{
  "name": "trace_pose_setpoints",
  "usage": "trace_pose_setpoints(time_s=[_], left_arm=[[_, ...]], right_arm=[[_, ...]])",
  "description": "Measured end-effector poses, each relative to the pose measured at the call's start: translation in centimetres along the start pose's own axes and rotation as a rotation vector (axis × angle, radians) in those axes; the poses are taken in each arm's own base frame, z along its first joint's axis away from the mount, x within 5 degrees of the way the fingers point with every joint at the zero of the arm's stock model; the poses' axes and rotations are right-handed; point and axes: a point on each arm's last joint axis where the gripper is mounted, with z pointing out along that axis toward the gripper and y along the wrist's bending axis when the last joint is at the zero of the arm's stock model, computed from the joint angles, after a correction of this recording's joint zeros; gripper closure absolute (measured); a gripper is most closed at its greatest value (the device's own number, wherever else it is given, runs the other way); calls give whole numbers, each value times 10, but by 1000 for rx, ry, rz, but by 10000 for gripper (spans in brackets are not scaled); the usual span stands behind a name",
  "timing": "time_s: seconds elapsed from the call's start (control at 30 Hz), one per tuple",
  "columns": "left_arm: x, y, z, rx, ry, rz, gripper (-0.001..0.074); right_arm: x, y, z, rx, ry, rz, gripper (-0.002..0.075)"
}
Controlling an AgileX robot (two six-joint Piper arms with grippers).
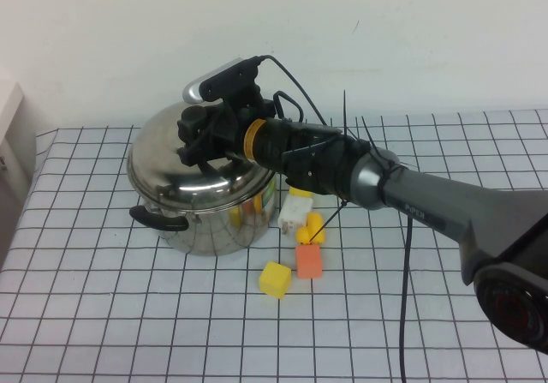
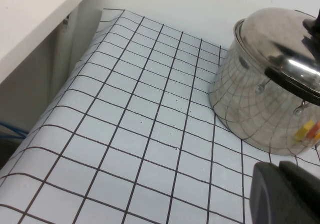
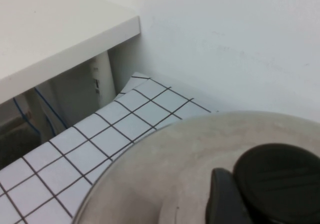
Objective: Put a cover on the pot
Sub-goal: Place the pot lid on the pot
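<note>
Pot (image 1: 214, 220), our large shiny steel one mid-table, already wears its domed steel lid (image 1: 184, 164); our right gripper (image 1: 205, 139) seemingly clasps the black knob (image 3: 280, 176), release remaining, while our left gripper (image 2: 285, 194), grip unreadable, idles nearby.

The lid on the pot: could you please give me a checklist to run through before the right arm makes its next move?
1. Lid sits on the pot: ok, though it looks slightly tilted.
2. Lid seated evenly all round: cannot tell, the far rim is hidden.
3. Right tool at the knob: ok, a finger lies against it.
4. Right tool released from the knob: cannot tell.
5. Blocks beside the pot clear of the rim: ok.
6. Left tool parked at about lid height, away from the pot: ok.
</note>
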Motion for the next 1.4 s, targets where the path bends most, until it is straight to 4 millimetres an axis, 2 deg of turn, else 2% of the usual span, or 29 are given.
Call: trace_pose_setpoints(time_s=[0.4,1.0,1.2,1.4], left_arm=[[0,0,0,0,0,0,738],[0,0,0,0,0,5,738],[0,0,0,0,0,5,738],[0,0,0,0,0,3,738]], right_arm=[[0,-2,0,21,8,-42,371],[-1,0,0,8,-4,-17,370],[7,-1,8,6,-11,-4,370],[3,1,10,2,-27,-6,362]])
